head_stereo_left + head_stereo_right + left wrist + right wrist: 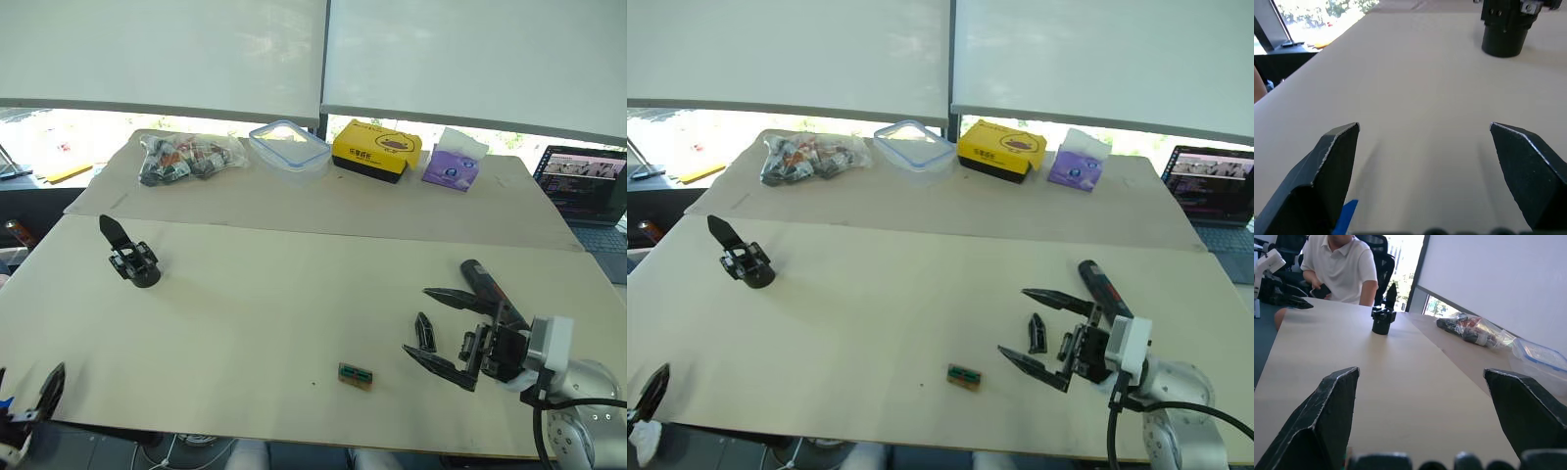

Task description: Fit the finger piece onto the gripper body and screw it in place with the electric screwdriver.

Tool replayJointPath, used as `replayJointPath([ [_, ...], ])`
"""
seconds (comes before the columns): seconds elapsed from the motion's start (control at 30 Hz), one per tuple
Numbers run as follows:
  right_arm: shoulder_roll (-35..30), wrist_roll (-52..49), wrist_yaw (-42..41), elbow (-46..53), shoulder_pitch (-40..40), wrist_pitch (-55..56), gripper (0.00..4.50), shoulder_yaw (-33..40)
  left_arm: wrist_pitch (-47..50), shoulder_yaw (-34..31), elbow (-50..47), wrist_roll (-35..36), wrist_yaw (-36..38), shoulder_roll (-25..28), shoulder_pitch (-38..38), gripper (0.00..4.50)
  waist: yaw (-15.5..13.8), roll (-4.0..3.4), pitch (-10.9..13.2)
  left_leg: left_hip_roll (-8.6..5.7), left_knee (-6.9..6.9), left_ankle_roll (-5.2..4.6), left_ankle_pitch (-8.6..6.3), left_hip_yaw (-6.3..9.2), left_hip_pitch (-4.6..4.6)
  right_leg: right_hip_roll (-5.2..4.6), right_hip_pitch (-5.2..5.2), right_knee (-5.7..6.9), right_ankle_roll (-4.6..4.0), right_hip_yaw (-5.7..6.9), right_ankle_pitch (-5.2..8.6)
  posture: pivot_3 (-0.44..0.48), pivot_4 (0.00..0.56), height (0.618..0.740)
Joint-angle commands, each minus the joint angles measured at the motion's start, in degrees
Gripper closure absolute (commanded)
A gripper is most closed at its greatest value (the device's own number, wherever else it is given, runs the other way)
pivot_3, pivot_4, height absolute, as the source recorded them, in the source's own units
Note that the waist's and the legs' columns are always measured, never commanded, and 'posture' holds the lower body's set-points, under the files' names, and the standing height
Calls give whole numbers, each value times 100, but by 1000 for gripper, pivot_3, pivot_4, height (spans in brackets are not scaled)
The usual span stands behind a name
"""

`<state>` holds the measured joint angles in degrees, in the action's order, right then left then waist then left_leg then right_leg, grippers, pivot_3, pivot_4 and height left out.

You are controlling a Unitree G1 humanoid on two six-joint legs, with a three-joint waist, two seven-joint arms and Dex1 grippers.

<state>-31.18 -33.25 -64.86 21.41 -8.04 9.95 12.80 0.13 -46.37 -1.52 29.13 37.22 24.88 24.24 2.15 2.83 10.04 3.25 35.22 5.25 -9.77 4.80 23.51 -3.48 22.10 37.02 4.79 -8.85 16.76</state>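
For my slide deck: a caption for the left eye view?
Open right claw beside finger piece and electric screwdriver; gripper body far left.

head stereo: high, forward-down | wrists: low | shared: gripper body

A pale tabletop carried the gripper body at the left, the finger piece, a small green block and the electric screwdriver at the right; a bag, plastic container, yellow box and tissues lined the far edge.
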Motion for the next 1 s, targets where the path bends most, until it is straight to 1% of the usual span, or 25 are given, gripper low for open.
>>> replayJointPath([
  [0.03, -98, -53, -62, -66, 64, 93, 32, 54, 242, 459, -219, -179, -168, 356, -434, 0, 11, 2, -2, 1, -1, 0, 0, 0, -2, 0, 0, 1, -3, 1, -2, 0, 150, 740],
  [0.17, -134, -69, -85, -145, 111, 94, 32, 57, 448, 960, 162, -703, -507, 700, -1019, 0, 72, -4, -4, 2, -3, -4, 3, 0, -3, 3, -2, 3, -2, 1, -6, 0, 150, 740],
  [0.23, -139, -69, -70, -141, 108, 89, 32, 58, 424, 1215, 461, -947, -638, 823, -1411, 0, 81, -9, -4, 3, -11, -55, 35, 0, -2, 7, -23, 8, 4, 0, -8, 0, 150, 740],
  [0.3, -139, -64, -56, -149, 115, 91, 32, 60, 385, 1393, 832, -1112, -823, 858, -1841, 0, 73, -16, -2, 10, -23, -60, 38, 0, -1, 14, -17, 8, 14, 1, -13, 0, 150, 740],
  [0.33, -142, -59, -57, -153, 118, 96, 32, 59, 358, 1468, 977, -1201, -877, 886, -1980, 0, 69, -17, -2, 12, -26, -61, 39, 0, -1, 16, -16, 9, 33, 3, -23, 0, 150, 740],
  [0.4, -140, -41, -20, -147, 134, 100, 32, 74, 330, 1593, 1234, -1295, -960, 886, -2257, 0, 76, -17, -2, 18, -32, -61, 39, 0, 3, 21, -9, 8, 42, 4, -27, 0, 150, 740],
  [0.5, -134, -22, 22, -112, 109, 103, 32, 81, 322, 1954, 1646, -1430, -830, 908, -2619, 0, 48, -18, -2, 18, -36, -61, 39, 0, 7, 21, -5, 8, 42, 5, -27, 0, 150, 740],
  [0.63, -91, 42, 60, -45, -14, 186, 32, 47, 43, 2222, 2317, -1709, -1000, 969, -3190, 0, 3, -29, -2, 17, -33, -61, 39, 0, 6, 20, -8, 9, 44, 8, -27, 0, 150, 740],
  [0.8, -92, 65, 92, -6, -121, 256, 32, 53, -245, 2397, 3078, -1831, -1053, 1040, -3894, 0, 9, -32, -3, 17, -31, -52, 54, 0, 6, 20, -10, 9, 40, 9, -31, 0, 150, 740],
  [1.0, -132, 83, 151, 30, -221, 303, 32, 102, -548, 2599, 3783, -1943, -900, 1041, -4297, 0, 29, -36, -6, 17, -35, -51, 58, 0, 7, 20, -10, 9, 49, 9, -38, 0, 150, 740],
])
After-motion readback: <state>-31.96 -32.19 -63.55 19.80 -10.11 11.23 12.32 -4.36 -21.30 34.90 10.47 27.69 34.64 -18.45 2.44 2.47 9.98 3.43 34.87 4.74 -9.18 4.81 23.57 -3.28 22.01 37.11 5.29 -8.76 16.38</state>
